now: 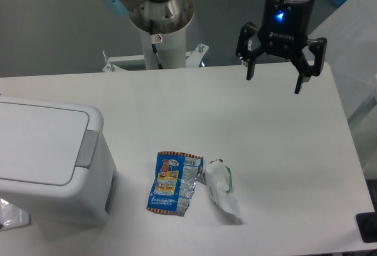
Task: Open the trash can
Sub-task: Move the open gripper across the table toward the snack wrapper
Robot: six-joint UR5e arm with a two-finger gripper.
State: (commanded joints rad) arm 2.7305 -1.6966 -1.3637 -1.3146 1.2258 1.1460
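Note:
The trash can [50, 159] is a large white boxy bin at the left edge of the table, its flat lid down and a gray push tab [88, 149] on its right side. My gripper [274, 80] hangs above the table's far right part, far from the bin. Its two black fingers [250, 67] are spread wide with nothing between them, and a blue light glows on its body.
A blue snack wrapper [172, 183] lies flat near the table's front middle. A crumpled white wrapper [221, 186] lies just right of it. The arm's base column [160, 20] stands behind the table's back edge.

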